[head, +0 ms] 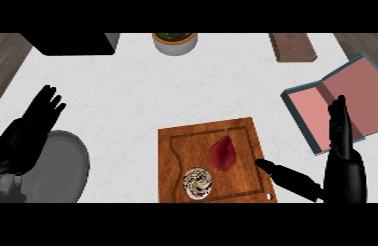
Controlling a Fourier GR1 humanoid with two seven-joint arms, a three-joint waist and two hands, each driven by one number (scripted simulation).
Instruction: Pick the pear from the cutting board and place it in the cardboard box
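Pear (223,153) lies left of my right hand (341,160), long axis near-far on the cutting board (247,182); fingers straight, holding nothing; right hand nearer.

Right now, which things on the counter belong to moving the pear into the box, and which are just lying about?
For the job:
pear, dark red
cutting board
box, pink inside, at right
right hand

Lying about:
round patterned object on the board
potted plant
brown block
black object
left hand, resting
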